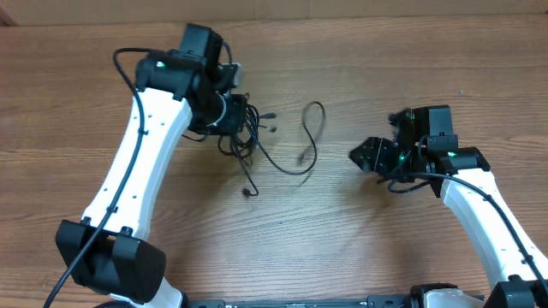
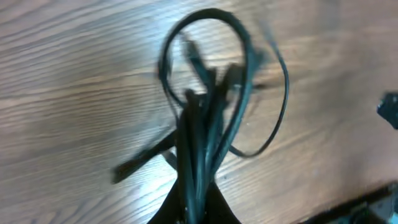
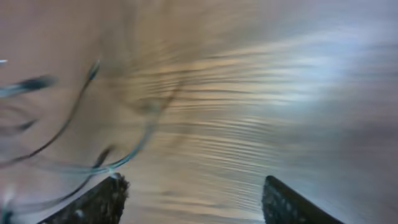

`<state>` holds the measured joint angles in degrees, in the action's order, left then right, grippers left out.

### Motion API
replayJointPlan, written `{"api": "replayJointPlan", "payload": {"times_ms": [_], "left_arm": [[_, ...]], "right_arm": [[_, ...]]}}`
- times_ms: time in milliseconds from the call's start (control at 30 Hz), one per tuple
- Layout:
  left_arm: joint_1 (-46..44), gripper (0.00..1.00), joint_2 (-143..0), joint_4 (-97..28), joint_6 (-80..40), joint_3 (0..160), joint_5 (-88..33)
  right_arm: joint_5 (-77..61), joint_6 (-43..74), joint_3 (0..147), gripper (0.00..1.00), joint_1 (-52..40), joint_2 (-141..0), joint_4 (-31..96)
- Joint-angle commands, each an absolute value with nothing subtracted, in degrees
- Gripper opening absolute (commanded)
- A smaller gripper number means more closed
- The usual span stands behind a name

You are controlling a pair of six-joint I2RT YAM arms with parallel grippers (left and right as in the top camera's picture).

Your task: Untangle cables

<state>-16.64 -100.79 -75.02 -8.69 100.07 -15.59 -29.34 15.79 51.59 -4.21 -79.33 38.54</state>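
So the cables (image 1: 244, 128) are bunched in a messy black knot held up above the wooden table (image 1: 385, 239), toward the upper left of centre in the overhead view. The left gripper (image 2: 198, 196) is right on that knot. In the left wrist view its jaws are pinched tight on a thick bundle of strands that runs up out of the grip and fans into a round loop. That view is pretty blurry, so I can't count the strands.

From the knot a few loose bits trail out to the right. Two short ends with small plugs (image 1: 272, 114) stick out just beside the knot. One long strand sweeps out over the table and curls into a tall open loop (image 1: 318, 128), with a plug hanging inside it. Another strand drops toward the front edge and ends in a small plug (image 1: 248, 192) dangling above the wood.

The right gripper (image 3: 193, 182) sits to the right of that tall loop, near it but not touching, and well apart from the knot. Its jaws are spread wide with only bare table between them. The right wrist view is badly smeared: thin cable lines show at the left, close to one finger (image 3: 102, 200). I can't tell if they touch it.
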Motion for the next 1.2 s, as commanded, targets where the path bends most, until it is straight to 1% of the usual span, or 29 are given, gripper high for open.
{"api": "replayJointPlan", "payload": {"times_ms": [0,133,333,467,600,700,733,800,867,900,933,967,1033,1067,1167], "left_arm": [[-19.27,0.04,-99.24,-74.7,-3.81,101.47,-19.84],[-22.76,0.04,-99.24,-74.24,1.98,101.47,-25.21],[-26.33,0.04,-99.24,-72.14,2.74,101.47,-25.39],[-26.83,0.04,-99.24,-72.03,5.3,101.47,-30.09],[-26.83,0.04,-99.24,-71.94,5.76,101.47,-31.57],[-26.83,0.04,-99.24,-71.99,6.94,101.47,-33.98],[-26.83,0.04,-99.24,-71.96,7.51,101.47,-35.33],[-26.83,0.04,-99.24,-71.92,8.36,101.47,-37.34],[-26.83,0.04,-99.24,-71.9,9.28,101.47,-38.89],[-26.83,0.04,-99.24,-71.85,9.28,101.47,-38.89],[-26.83,0.04,-99.24,-71.79,9.23,101.47,-38.44],[-26.83,0.05,-99.24,-71.7,9.19,101.47,-37.47],[-26.83,0.04,-99.24,-71.68,7.64,101.47,-32.73],[-26.81,0.04,-99.24,-71.59,4.62,101.47,-27.27],[-26.81,0.04,-99.24,-72.07,-10.02,101.47,-6.26]], "right_arm": [[-45.71,11.53,52.47,0.69,-4.51,-78.43,36.03],[-49.43,11.46,52.47,0.68,-6.33,-78.43,33.12],[-49.36,11.46,52.47,0.68,-8.16,-78.43,32.23],[-49.41,11.46,52.47,0.68,-8.14,-78.43,31.92],[-49.39,11.49,52.47,0.69,-8.14,-78.43,31.92],[-49.39,11.51,52.47,0.66,-8.14,-78.43,31.9],[-49.41,11.51,52.47,0.63,-8.14,-78.43,31.88],[-49.52,11.75,52.47,0.52,-8.16,-78.43,31.86],[-50.54,11.73,52.47,0.31,-8.16,-78.43,31.73],[-50.92,11.7,52.47,0.17,-8.16,-78.43,31.7],[-51.13,11.68,52.47,0.06,-8.16,-78.43,31.73],[-51.13,11.68,52.47,0.04,-8.16,-78.43,31.77],[-51.11,11.68,52.47,0.04,-8.16,-78.43,31.77],[-51.09,11.66,52.47,0.04,-8.16,-78.43,31.75],[-48.86,11.7,52.47,0.04,-8.14,-78.43,32.23]]}}
